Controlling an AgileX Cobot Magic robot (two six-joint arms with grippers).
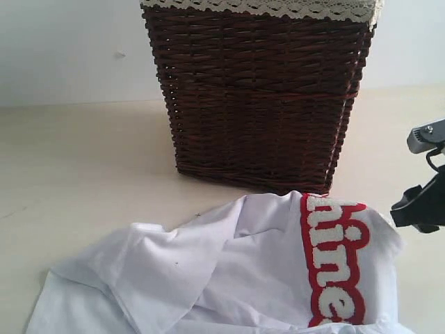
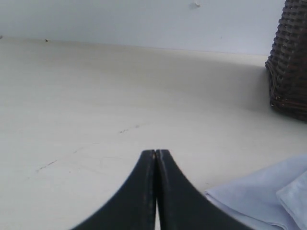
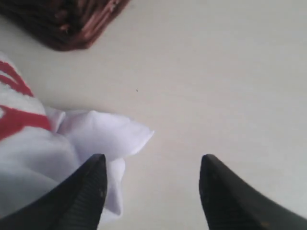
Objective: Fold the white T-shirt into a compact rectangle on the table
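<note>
Two grippers stand at opposite edges of the white T-shirt (image 1: 229,278), which lies crumpled and unfolded on the table (image 1: 76,174), just in front of the wicker basket (image 1: 257,97). Its red lettering (image 1: 337,261) runs along its right-hand side.

Right gripper (image 3: 153,163): jaws spread wide, empty, low at the shirt's right edge. A loose fabric flap (image 3: 108,132) lies just ahead of one finger, not between the pair.

Left gripper (image 2: 156,153): clenched on nothing, over bare table, with the shirt's edge near.

Judgement: the right arm is better placed, but must shift sideways onto the flap.
</note>
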